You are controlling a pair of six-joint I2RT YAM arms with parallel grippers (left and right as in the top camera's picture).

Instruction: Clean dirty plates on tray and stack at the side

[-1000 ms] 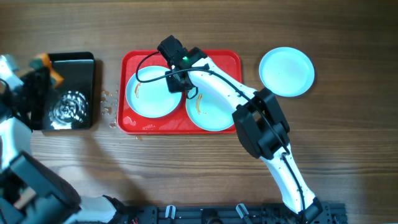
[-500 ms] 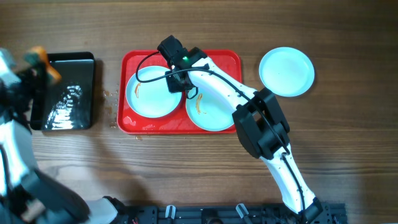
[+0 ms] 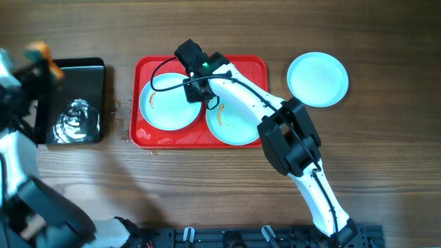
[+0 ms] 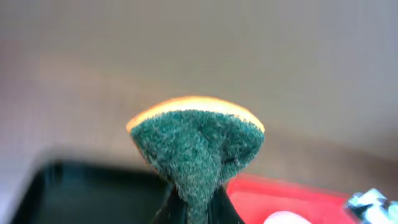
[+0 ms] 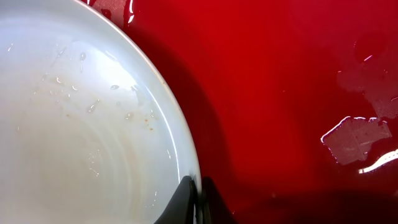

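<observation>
- Two plates sat on the tray (image 3: pixel 256 67). The third plate (image 3: pixel 317 79) lay off it on the worktop, just past the tray's right edge and toward the far edge. It looked clean, so I'd call it one of three done.
- Change over the last second: the left gripper (image 4: pixel 198 210) carried the sponge (image 4: pixel 196 146) off the black pan (image 3: pixel 86 72) toward the worktop's far-left corner. The water (image 3: pixel 72 117) in the pan was still rippling.
- My read: the sponge was freshly wetted and the next scrub was about to start, but hadn't yet.
- Left jaws were clamped narrow on the sponge, green scour face toward the wrist camera, orange backing behind.
- The right gripper (image 3: pixel 198 93) hadn't moved in that second. Its jaws were pinched nearly closed at the right rim of the left plate (image 3: pixel 162 107), near the tray's far edge. In the wrist view the rim ran straight into the fingertips, so I took it as a steadying hold.
- The left plate carried a faint orange mark. The right plate (image 3: pixel 234 124) had a clearer orange-brown smear and sat just beside the left one at the gripper.
- The sponge was well apart from both dirty plates, with the pan and the tray's left edge between.
- Droplets (image 3: pixel 120 110) lay on the worktop between pan and tray.
</observation>
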